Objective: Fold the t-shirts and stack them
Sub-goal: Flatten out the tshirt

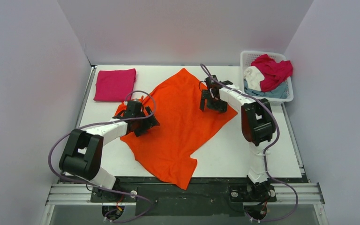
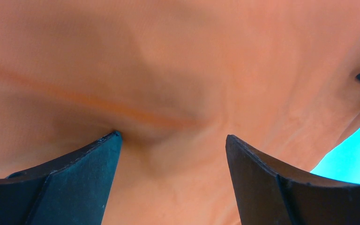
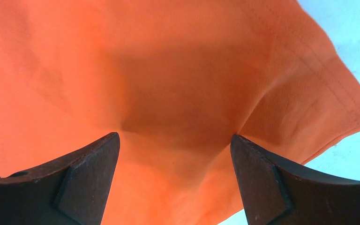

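A bright orange t-shirt (image 1: 180, 124) lies spread across the middle of the table, one corner hanging over the near edge. My left gripper (image 1: 143, 123) stands open over its left edge, and the cloth (image 2: 178, 70) fills that wrist view, with the fingertips (image 2: 110, 140) just above it. Over the shirt's right edge (image 3: 309, 75) my right gripper (image 1: 212, 104) is open too, fingertips (image 3: 110, 140) down on the fabric. A folded magenta-pink t-shirt (image 1: 115, 85) sits at the back left. Crimson (image 1: 274, 70), white (image 1: 253, 77) and grey-blue (image 1: 272, 93) shirts are heaped in the basket.
The white lattice basket (image 1: 248, 56) stands at the back right corner. White walls close in the table (image 1: 225, 154) on three sides. Purple cables loop off both arms.
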Tool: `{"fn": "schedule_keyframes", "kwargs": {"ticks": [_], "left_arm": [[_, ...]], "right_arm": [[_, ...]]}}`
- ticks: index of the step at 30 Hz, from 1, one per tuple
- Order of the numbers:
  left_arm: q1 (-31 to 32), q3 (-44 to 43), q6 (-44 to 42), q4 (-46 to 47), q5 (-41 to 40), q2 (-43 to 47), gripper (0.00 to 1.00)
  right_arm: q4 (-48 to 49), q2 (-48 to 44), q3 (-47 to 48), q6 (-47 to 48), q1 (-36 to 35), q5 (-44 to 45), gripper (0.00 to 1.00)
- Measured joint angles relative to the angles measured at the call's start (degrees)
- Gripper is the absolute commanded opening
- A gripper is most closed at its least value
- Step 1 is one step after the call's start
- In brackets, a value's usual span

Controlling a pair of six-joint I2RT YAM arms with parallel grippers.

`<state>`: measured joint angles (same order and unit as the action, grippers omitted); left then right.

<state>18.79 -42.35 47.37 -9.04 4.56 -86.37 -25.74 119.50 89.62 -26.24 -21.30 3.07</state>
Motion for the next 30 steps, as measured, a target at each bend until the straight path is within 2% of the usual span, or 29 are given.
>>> {"fn": "schedule_keyframes", "kwargs": {"ticks": [3,6,15,17,19,21,25,27,30], "left_arm": [[0.13,-4.52,-0.7,-0.17,-0.72,-4.68,0.93],[0.63,-14.71,-2.86,-3.06,-1.9,-13.14,0.93],[4.24,-56.17,-11.63,-13.88,-4.92,-41.31,0.93],[4.9,-65.96,-13.2,-16.94,-4.15,-47.12,0.93],[5.53,-78.14,-15.02,-20.57,-2.27,-54.03,0.93],[5.95,-86.55,-16.68,-23.85,-0.98,-58.4,0.93],[6.4,-88.94,-19.45,-27.5,0.28,-57.99,0.93],[6.69,-81.18,-20.55,-26.84,0.33,-52.5,0.94],[7.04,-62.97,-20.79,-24.57,-0.09,-38.64,0.95]], "right_arm": [[-0.57,-0.02,-1.64,-0.74,0.0,0.94,0.82],[1.7,-2.97,-8.0,-2.99,0.0,1.75,0.81],[7.54,-24.63,-37.29,-12.96,-0.7,4.07,0.81],[7.78,-28.09,-41.05,-14.67,-1.99,4.48,0.81],[7.76,-29.79,-42.53,-15.82,-3.91,4.42,0.82],[7.74,-30.56,-42.69,-16.24,-5.2,4.35,0.83],[6.23,-34.12,-41.75,-16.15,-5.29,5.27,0.91],[5.29,-37.48,-40.37,-16.04,-3.96,6.25,0.93],[5.05,-43.8,-39.36,-16.0,-1.01,7.74,0.97]]}}
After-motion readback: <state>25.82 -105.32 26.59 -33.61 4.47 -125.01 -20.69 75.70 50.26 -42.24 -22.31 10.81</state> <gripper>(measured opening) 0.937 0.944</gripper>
